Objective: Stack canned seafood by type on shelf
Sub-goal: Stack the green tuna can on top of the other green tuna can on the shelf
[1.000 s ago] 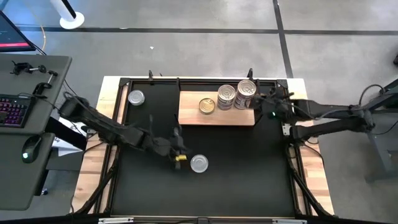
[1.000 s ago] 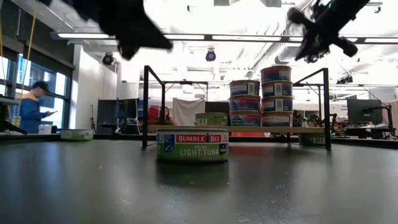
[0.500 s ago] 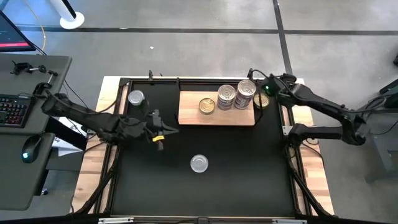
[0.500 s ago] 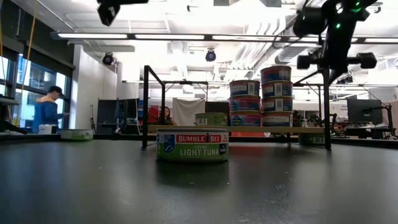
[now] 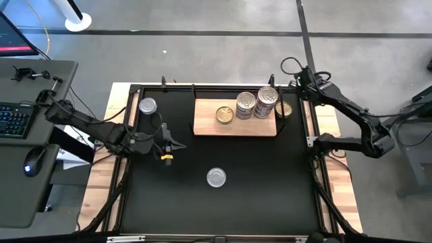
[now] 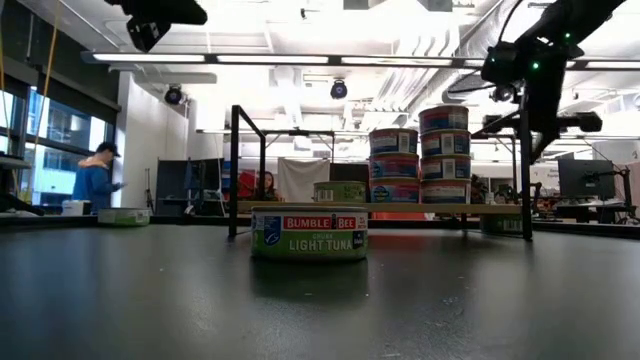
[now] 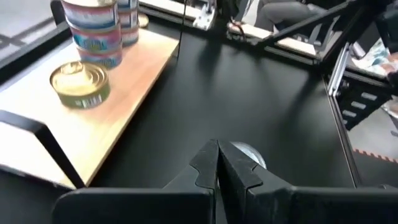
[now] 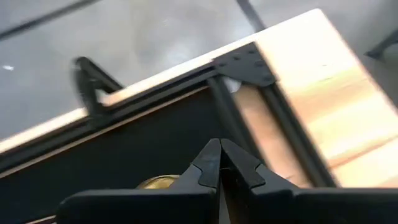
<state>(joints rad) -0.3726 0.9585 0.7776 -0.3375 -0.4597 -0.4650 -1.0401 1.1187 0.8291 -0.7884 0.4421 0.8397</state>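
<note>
- The black mat (image 5: 223,202) takes up most of the table, and the shelf (image 5: 206,127), a pale wood board, lies on it toward the far edge, right of the middle.
- My left arm reaches in over the left part of the mat; my left gripper (image 5: 164,143) has its fingers pressed together on nothing and hangs above bare mat, between two loose tins.
- My right arm bends around the far right corner; my right gripper (image 5: 302,75) sits high over the frame there, fingers closed and empty, with a gold-lidded tin (image 8: 157,183) just showing below it in its wrist view.
- Stacks on the shelf, counted from the low view: one of four tins (image 6: 444,155) at the right, one of three tins (image 6: 394,166) beside it, touching or nearly so.
- One gold-lidded single (image 5: 225,114) stands alone on the shelf, left of the stacks.
- Off the shelf I count three: a Bumble Bee tuna tin (image 5: 216,177) in mid-mat, a silver-lidded tin (image 5: 147,106) near the far left corner, and the gold one just off the shelf's right end.
- I judge I am between picks, most tins already sorted. The next move calls for parting a gripper's fingers, coming down square over a loose tin, and checking its label before choosing its stack.
</note>
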